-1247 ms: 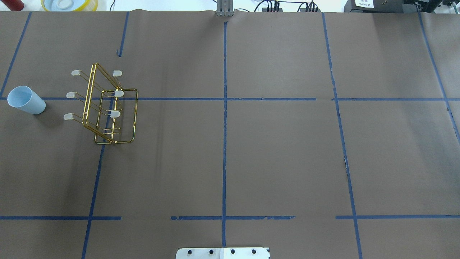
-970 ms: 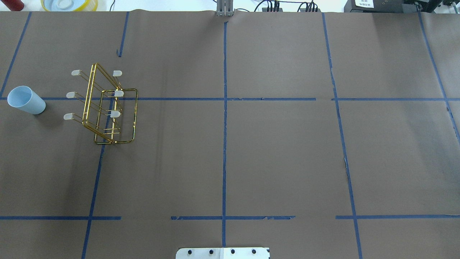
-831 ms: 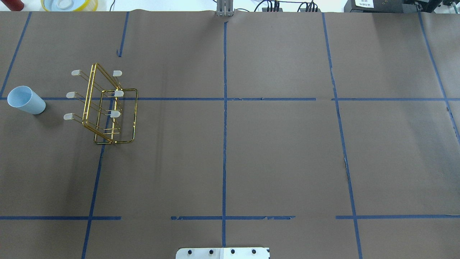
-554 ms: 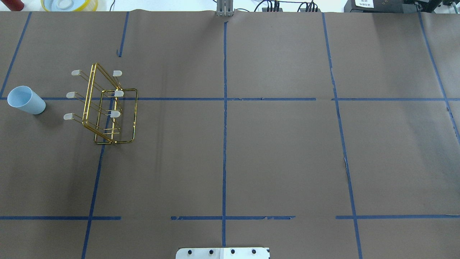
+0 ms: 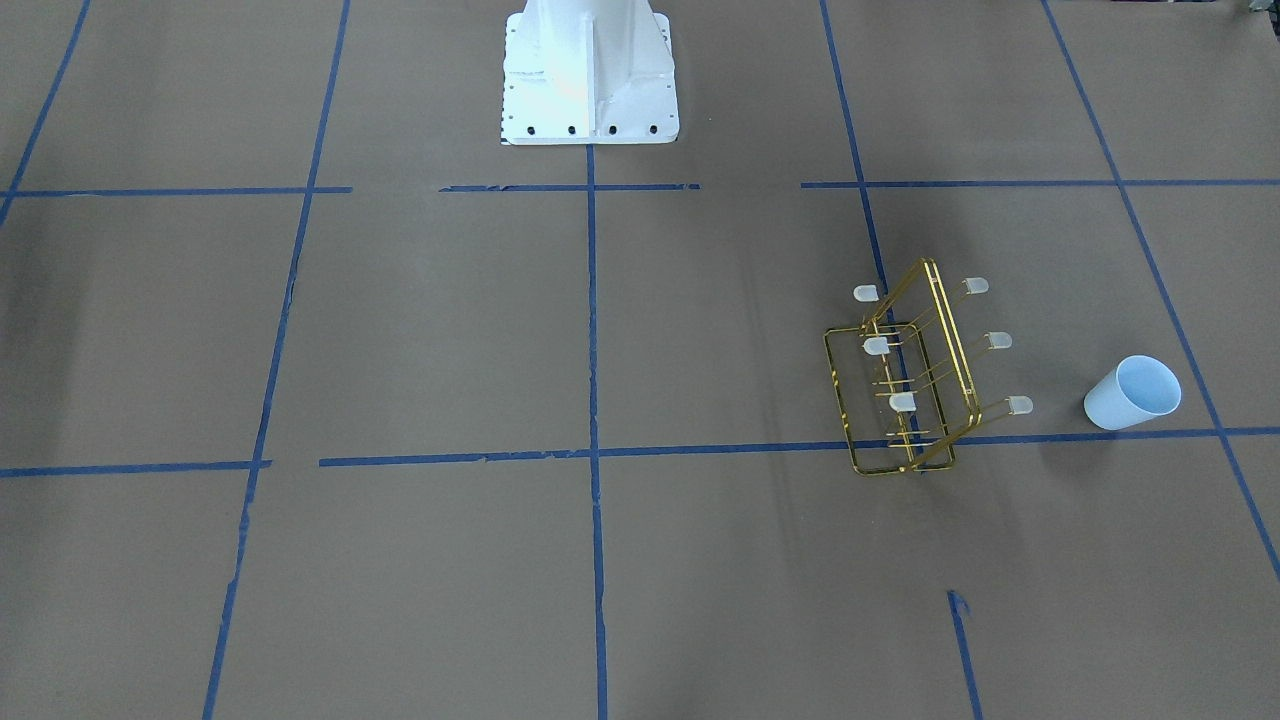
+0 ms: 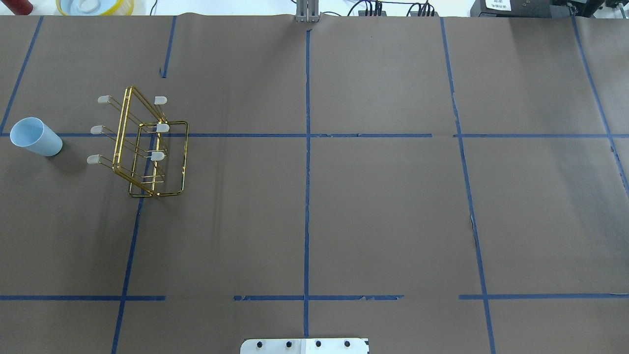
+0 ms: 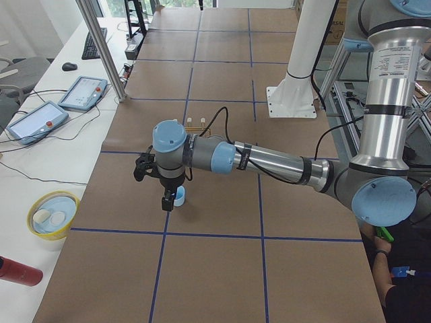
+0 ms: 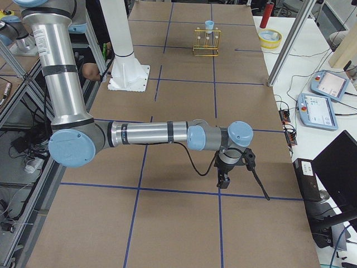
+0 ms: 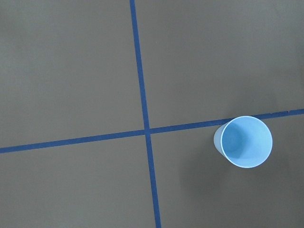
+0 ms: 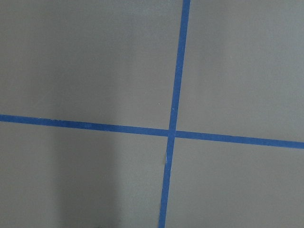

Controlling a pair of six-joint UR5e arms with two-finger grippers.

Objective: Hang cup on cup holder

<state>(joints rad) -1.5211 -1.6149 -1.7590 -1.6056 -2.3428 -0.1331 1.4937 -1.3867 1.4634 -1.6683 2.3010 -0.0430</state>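
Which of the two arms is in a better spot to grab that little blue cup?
Left. The left gripper hangs near the cup, and its wrist camera looks down into it. The right gripper is far off at the other end, its camera seeing only blue tape.

brown paper table (image 10: 85, 61), crossing blue tape lines (image 10: 172, 133)

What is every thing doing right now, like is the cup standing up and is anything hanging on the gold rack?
cup: standing upright on the table, mouth up, empty, not hung yet.
cup holder: standing beside the cup without touching it, all six prongs bare.
left gripper: above the table close to the cup; open or shut, cannot tell.
right gripper: above the table far from the cup; open or shut, cannot tell.
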